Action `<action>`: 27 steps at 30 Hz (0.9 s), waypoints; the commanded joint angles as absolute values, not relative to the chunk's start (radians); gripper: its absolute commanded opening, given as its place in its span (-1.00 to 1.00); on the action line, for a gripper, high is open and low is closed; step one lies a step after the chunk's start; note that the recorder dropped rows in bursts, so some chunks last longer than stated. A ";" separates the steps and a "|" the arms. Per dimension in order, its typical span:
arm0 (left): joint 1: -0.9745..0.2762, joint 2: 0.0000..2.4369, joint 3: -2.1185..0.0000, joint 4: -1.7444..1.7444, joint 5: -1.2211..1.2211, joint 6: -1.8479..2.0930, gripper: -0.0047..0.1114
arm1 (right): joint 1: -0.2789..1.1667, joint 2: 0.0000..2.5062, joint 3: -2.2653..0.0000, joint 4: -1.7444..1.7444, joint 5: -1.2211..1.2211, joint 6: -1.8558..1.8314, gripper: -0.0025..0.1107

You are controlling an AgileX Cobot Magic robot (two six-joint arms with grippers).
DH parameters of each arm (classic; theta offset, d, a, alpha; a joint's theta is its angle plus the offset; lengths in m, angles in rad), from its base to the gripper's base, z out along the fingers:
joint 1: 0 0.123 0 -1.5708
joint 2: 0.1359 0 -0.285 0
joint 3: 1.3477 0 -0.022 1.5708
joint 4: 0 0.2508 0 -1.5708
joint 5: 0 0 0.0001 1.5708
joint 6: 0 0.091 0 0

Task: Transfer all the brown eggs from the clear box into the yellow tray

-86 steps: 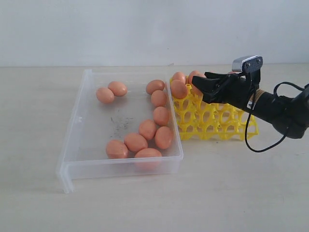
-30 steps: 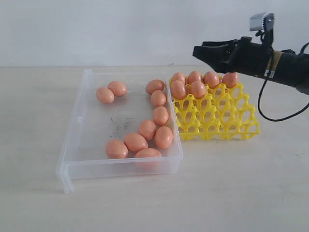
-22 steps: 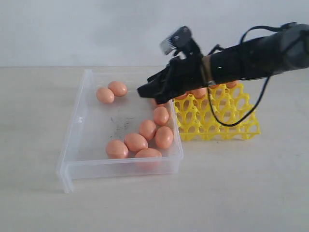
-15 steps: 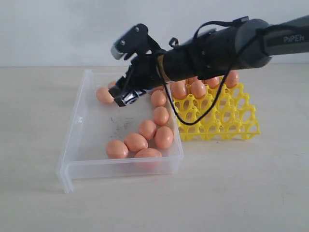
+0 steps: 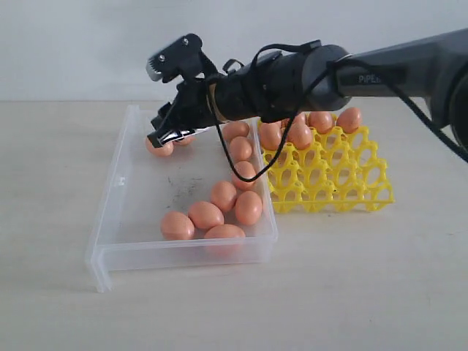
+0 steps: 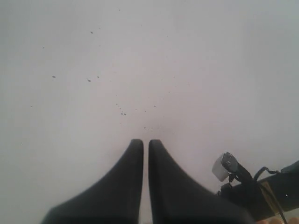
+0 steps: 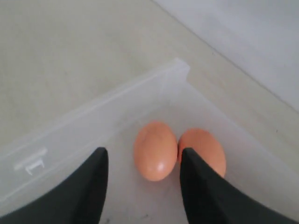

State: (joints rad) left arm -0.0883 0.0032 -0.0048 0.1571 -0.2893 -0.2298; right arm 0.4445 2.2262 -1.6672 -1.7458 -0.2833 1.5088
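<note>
Ten or so brown eggs (image 5: 223, 196) lie in the clear box (image 5: 183, 252), left of frame; at least four sit in the yellow tray (image 5: 351, 183), centre-right. Right gripper (image 7: 143, 151) jaws apart above the clear box; left gripper (image 6: 145, 142) jaws together.

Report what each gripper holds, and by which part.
Nothing is held. The right gripper hangs open over the clear box; the left gripper is shut, empty.
</note>
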 commanded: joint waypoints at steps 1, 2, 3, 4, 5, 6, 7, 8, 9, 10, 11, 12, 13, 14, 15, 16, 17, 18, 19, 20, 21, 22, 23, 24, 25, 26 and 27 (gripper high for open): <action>-0.094 0.000 0.000 0.150 -0.286 -0.234 -0.84 | 0.359 2.221 -1.643 -1.744 -0.494 1.757 -0.22; -0.094 0.000 0.000 0.150 -0.286 -0.234 -0.84 | 0.344 2.221 -1.638 -1.744 -0.556 1.785 -0.22; -0.094 0.000 0.000 0.150 -0.286 -0.234 -0.84 | 0.326 2.221 -1.636 -1.744 -0.622 1.826 -0.22; -0.094 0.000 0.000 0.150 -0.286 -0.234 -0.84 | 0.310 2.221 -1.636 -1.744 -0.692 1.861 -0.22; -0.094 0.000 0.000 0.150 -0.286 -0.234 -0.84 | 0.299 2.221 -1.636 -1.744 -0.745 1.876 -0.22; -0.094 0.000 0.000 0.150 -0.286 -0.234 -0.84 | 0.292 2.221 -1.636 -1.744 -0.803 1.881 -0.22; -0.094 0.000 0.000 0.150 -0.286 -0.234 -0.84 | 0.288 2.221 -1.636 -1.744 -0.858 1.896 -0.22; -0.094 0.000 0.000 0.150 -0.286 -0.234 -0.84 | 0.288 2.221 -1.634 -1.744 -0.894 1.899 -0.22; -0.094 0.000 0.000 0.150 -0.286 -0.234 -0.84 | 0.288 2.221 -1.625 -1.744 -0.909 1.896 -0.22; -0.094 0.000 0.000 0.150 -0.286 -0.234 -0.84 | 0.290 2.221 -1.616 -1.744 -0.919 1.878 -0.22; -0.094 0.000 0.000 0.150 -0.286 -0.234 -0.84 | 0.290 2.221 -1.607 -1.744 -0.927 1.855 -0.22; -0.094 0.000 0.000 0.150 -0.286 -0.234 -0.84 | 0.290 2.221 -1.591 -1.744 -0.927 1.818 -0.22; -0.094 0.000 0.000 0.150 -0.286 -0.234 -0.84 | 0.290 2.219 -1.574 -1.744 -0.924 1.784 -0.22; -0.094 0.000 0.000 0.150 -0.286 -0.234 -0.84 | 0.290 2.218 -1.555 -1.744 -0.917 1.757 -0.22; -0.094 0.000 0.000 0.150 -0.286 -0.234 -0.84 | 0.290 2.216 -1.536 -1.744 -0.897 1.725 -0.22; -0.094 0.000 0.000 0.150 -0.286 -0.234 -0.84 | 0.290 2.209 -1.516 -1.744 -0.869 1.691 -0.22; -0.094 0.000 0.000 0.150 -0.286 -0.234 -0.84 | 0.291 2.202 -1.498 -1.744 -0.835 1.630 -0.23; -0.094 0.000 0.000 0.150 -0.286 -0.234 -0.84 | 0.291 2.192 -1.473 -1.744 -0.794 1.552 -0.27; -0.094 0.000 0.000 0.150 -0.286 -0.234 -0.84 | 0.291 2.180 -1.448 -1.744 -0.745 1.453 -0.34; -0.094 0.000 0.000 0.150 -0.286 -0.234 -0.84 | 0.291 2.169 -1.428 -1.744 -0.694 1.377 -0.43; -0.094 0.000 0.000 0.150 -0.286 -0.234 -0.84 | 0.291 2.156 -1.404 -1.744 -0.625 1.277 -0.54; -0.094 0.000 0.000 0.150 -0.286 -0.234 -0.84 | 0.296 2.143 -1.382 -1.744 -0.551 1.179 -0.66; -0.094 0.000 0.000 0.150 -0.286 -0.234 -0.84 | 0.302 2.132 -1.363 -1.744 -0.461 1.098 -0.78; -0.094 0.000 0.000 0.150 -0.286 -0.234 -0.84 | 0.313 2.124 -1.347 -1.744 -0.387 1.048 -0.88; -0.094 0.000 0.000 0.150 -0.286 -0.234 -0.84 | 0.327 2.114 -1.333 -1.744 -0.287 0.993 -0.96; -0.094 0.000 0.000 0.150 -0.286 -0.234 -0.84 | 0.346 2.109 -1.323 -1.744 -0.177 0.956 -0.96; -0.094 0.000 0.000 0.150 -0.286 -0.234 -0.84 | 0.362 2.107 -1.315 -1.744 -0.083 0.932 -0.96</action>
State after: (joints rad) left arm -0.0883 0.0032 -0.0048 0.1571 -0.2893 -0.2298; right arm 0.3251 2.1320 -1.3418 -1.7501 -0.3369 1.0661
